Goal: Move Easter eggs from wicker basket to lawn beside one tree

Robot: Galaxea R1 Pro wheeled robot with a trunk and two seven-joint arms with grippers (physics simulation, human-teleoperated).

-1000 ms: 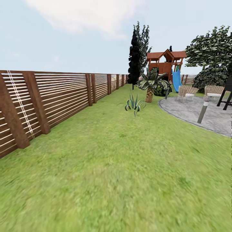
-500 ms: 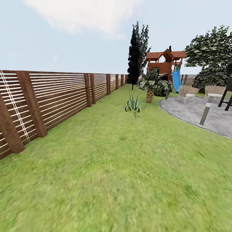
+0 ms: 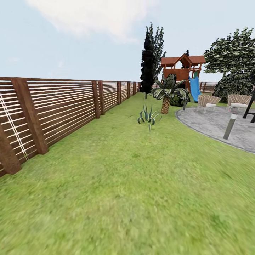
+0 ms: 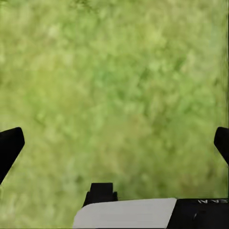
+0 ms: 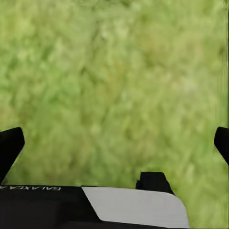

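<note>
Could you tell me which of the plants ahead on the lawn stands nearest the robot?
The spiky agave-like plant, low on the lawn; the short palm and dark cypress stand farther back.

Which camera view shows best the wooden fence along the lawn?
The head view shows it best: the wooden fence runs along the left edge of the lawn into the distance. Both wrist views look down on grass between the open fingers of the left gripper and the right gripper.

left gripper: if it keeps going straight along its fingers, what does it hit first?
Most likely the lawn: the left gripper points at bare grass, open, with nothing between its fingers. How far off the grass is can't be judged.
</note>
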